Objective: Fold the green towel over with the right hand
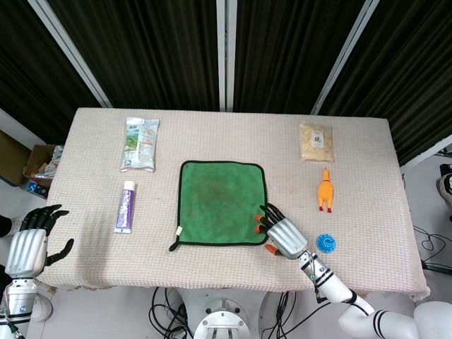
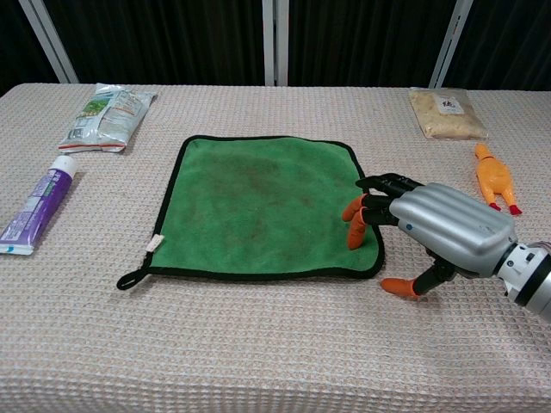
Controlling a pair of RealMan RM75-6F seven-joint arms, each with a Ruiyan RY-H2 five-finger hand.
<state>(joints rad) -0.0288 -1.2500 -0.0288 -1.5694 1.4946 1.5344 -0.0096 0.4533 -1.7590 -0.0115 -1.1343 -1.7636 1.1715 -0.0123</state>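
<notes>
A green towel point(image 1: 222, 203) point(image 2: 267, 202) with a black border lies flat in the middle of the table, its hanging loop at the near left corner. My right hand point(image 1: 281, 235) point(image 2: 435, 228) hovers at the towel's near right corner, fingers spread, orange fingertips point(image 2: 353, 213) over the right edge and the thumb beside the corner. It holds nothing. My left hand point(image 1: 30, 244) hangs off the table's left front edge, fingers apart and empty; the chest view does not show it.
A purple tube point(image 1: 126, 206) and a snack bag point(image 1: 140, 143) lie left of the towel. A packet of grains point(image 1: 316, 142), a yellow rubber chicken point(image 1: 325, 190) and a blue round lid point(image 1: 325, 244) lie to the right, the lid just to the right of my right hand.
</notes>
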